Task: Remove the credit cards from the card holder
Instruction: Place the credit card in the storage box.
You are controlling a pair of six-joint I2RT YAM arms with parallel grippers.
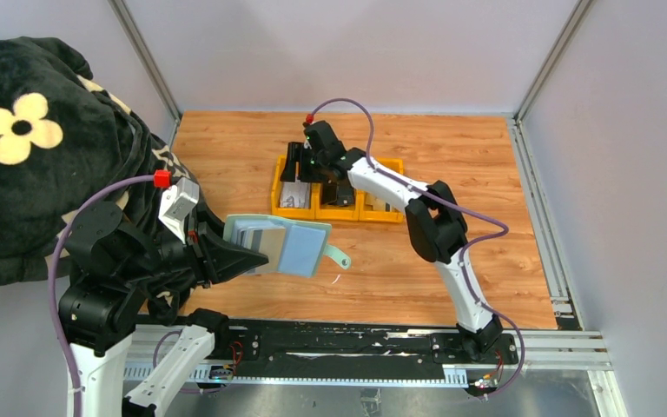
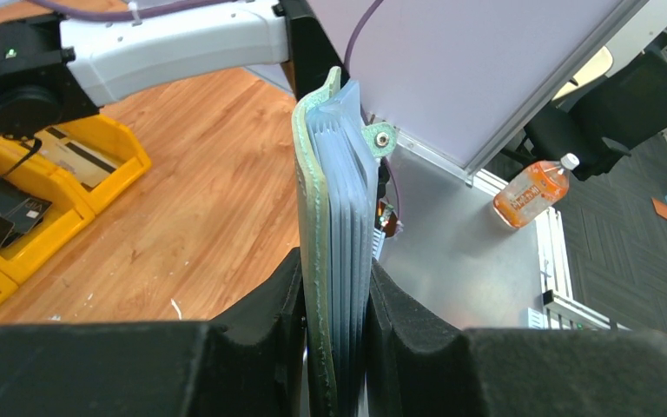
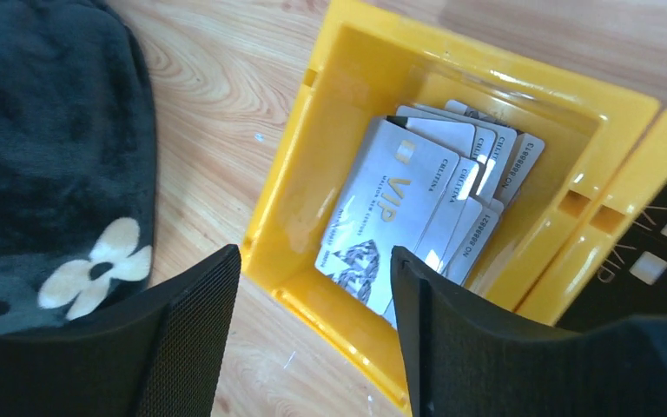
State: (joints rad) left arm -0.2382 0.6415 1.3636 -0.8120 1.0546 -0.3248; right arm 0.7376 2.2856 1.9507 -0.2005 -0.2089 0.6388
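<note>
Judging by the yellow tray [image 3: 347, 52], how far along is the job? (Ana)

Well along, I'd say, but not finished. A fanned stack of silver-grey credit cards [image 3: 391, 200] lies in the tray's left compartment, and black cards [image 3: 660, 252] sit in the one beside it. A tan card [image 1: 269, 245] shows in a pocket of the card holder [image 1: 300, 248], so at least that one is left to pull. (Ben)

Where is the holder? (Ana)

Up off the wooden surface [image 1: 399, 269], spread open and facing up. The left end effector [image 2: 337, 304] is clamped on its edge, padded black fingers [image 2: 269, 304] pressing both sides. (Ben)

And the other arm? (Ana)

The right end effector [image 3: 313, 295] hangs over the silver stack with its jaws apart and nothing between them. (Ben)

What are the things like? (Ana)

The holder's sage-green cover looks soft and slightly grainy, with a rounded snap tab [image 1: 339, 257] hanging off one side. Inside are thin pale-blue leaves, packed like pages. The cards are flat, stiff and glossy, rectangular with rounded corners. The tray is hard moulded plastic with smooth, shiny walls. A fuzzy black blanket [image 1: 17, 129] with a cream flower is bunched at the left. (Ben)

How many cards are left? (Ana)

Hidden between the leaves; I cannot tell. (Ben)
</note>
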